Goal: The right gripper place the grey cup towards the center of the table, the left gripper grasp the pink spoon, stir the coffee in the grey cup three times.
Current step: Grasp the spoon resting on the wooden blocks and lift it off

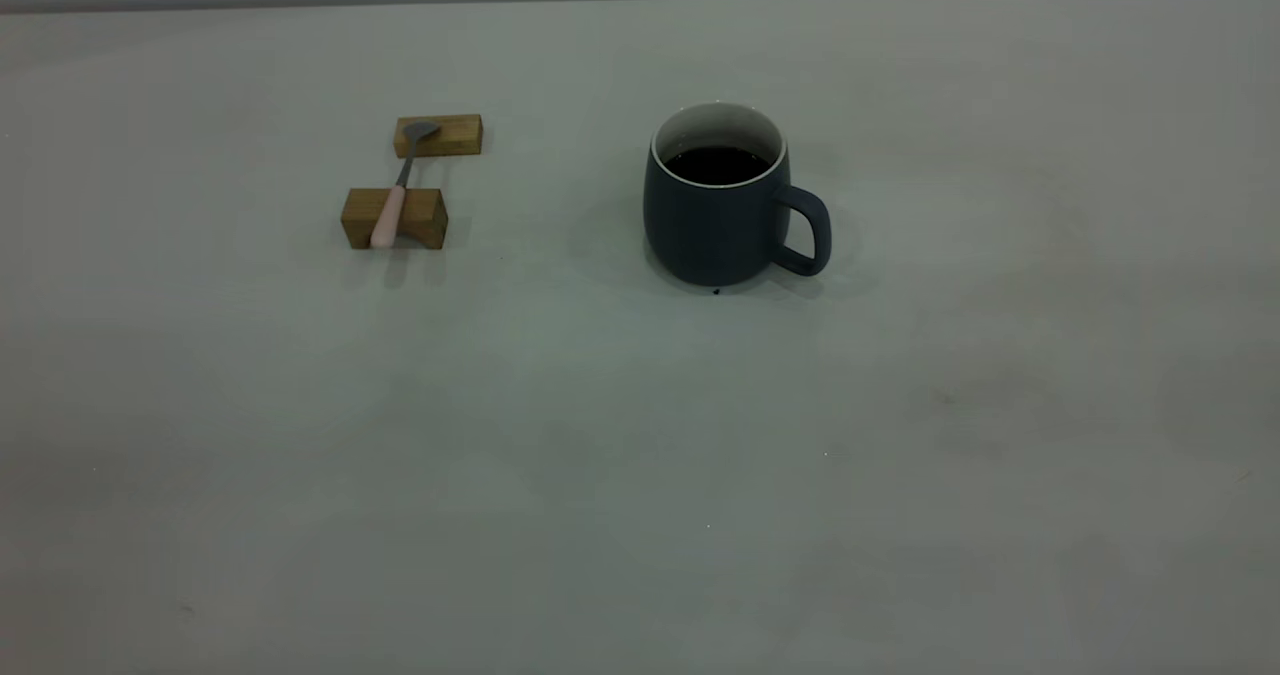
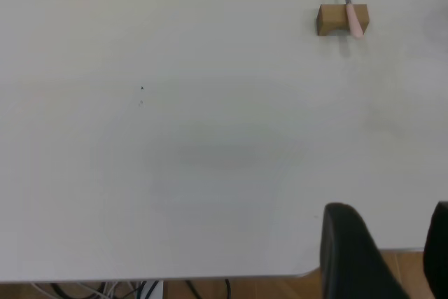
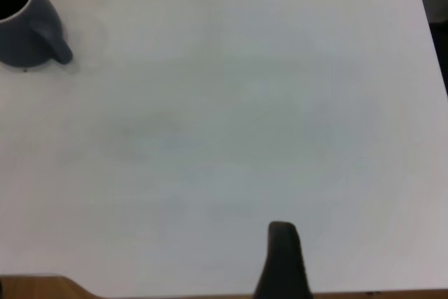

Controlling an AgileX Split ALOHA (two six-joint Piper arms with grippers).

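grey cup (image 1: 718,217): holds coffee (image 1: 716,164), on desk (image 1: 640,435), well apart from right end effector (image 3: 283,257) at desk edge, fingers apart. left end effector (image 2: 392,250): fingers apart, far from pink spoon (image 2: 352,13).

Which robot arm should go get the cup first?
The right one, probably. The cup stands right of the table's middle with its handle turned right, and of the wrist cameras only the right one shows it. The spoon lies over on the left, resting on two wooden blocks.

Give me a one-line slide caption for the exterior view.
Grey cup of coffee stands near table center; pink spoon bridges two wooden blocks left.
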